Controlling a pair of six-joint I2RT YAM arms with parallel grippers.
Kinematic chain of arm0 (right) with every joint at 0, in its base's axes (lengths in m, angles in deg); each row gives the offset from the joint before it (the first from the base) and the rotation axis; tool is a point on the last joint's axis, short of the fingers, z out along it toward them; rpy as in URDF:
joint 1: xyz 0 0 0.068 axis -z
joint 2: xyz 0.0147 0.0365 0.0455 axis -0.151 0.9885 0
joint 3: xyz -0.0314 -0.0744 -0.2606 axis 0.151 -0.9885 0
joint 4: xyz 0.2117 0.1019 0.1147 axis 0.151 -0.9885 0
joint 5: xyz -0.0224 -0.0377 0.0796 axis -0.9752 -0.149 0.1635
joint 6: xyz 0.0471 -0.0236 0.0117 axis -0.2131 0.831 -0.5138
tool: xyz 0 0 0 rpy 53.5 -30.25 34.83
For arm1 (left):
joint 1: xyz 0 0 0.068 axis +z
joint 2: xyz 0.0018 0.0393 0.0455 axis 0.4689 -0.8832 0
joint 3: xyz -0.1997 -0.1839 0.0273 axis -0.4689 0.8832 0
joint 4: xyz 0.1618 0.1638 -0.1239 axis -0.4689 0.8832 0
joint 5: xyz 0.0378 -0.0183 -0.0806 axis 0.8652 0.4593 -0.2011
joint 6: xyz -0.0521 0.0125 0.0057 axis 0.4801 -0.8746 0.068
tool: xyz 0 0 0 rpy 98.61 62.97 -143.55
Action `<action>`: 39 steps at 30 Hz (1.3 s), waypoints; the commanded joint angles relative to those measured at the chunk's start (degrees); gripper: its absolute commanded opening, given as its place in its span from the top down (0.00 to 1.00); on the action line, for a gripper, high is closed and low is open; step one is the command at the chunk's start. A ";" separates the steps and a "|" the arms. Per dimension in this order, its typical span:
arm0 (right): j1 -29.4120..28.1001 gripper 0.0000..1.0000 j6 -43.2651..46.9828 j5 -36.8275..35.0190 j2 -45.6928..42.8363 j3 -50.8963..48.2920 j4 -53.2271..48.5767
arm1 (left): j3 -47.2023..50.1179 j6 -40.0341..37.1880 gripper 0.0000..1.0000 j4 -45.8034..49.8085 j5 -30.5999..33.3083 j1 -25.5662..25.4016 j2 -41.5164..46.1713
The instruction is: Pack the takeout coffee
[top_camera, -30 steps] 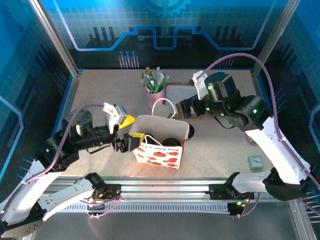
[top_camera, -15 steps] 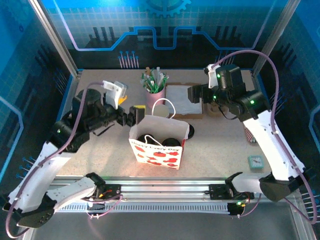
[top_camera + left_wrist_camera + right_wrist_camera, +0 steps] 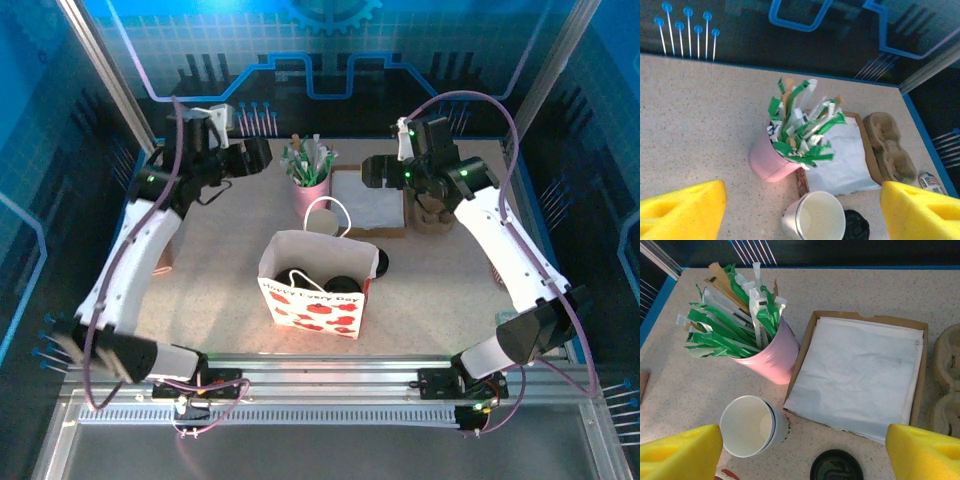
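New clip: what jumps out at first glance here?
The pink cup bristling with green-and-white sticks stands at the back centre of the table. In front of it sits the red-printed paper bag, mouth open, and between the two stands the lidless white paper cup.

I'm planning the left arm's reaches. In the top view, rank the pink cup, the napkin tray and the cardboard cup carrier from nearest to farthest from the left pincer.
1. The pink cup, just right of the left pincer and slightly nearer the arms' bases.
2. The napkin tray, right of that cup.
3. The cardboard cup carrier, farthest right.
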 commanded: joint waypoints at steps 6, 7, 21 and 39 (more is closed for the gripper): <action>0.88 0.15 -0.84 2.30 0.27 -1.58 3.99 | -18.24 1.97 0.33 7.39 -6.49 0.42 -20.72; 0.81 0.15 -0.83 2.18 0.08 -2.14 4.25 | -20.21 1.91 0.36 7.90 -7.43 0.35 -22.56; 0.26 0.15 0.22 1.78 -1.53 -4.83 5.36 | -44.37 -3.27 0.50 20.52 -5.06 -3.59 -41.45; -0.21 0.14 0.50 2.16 -3.29 -7.31 6.50 | -41.39 -6.82 0.59 22.04 1.33 -6.09 -42.25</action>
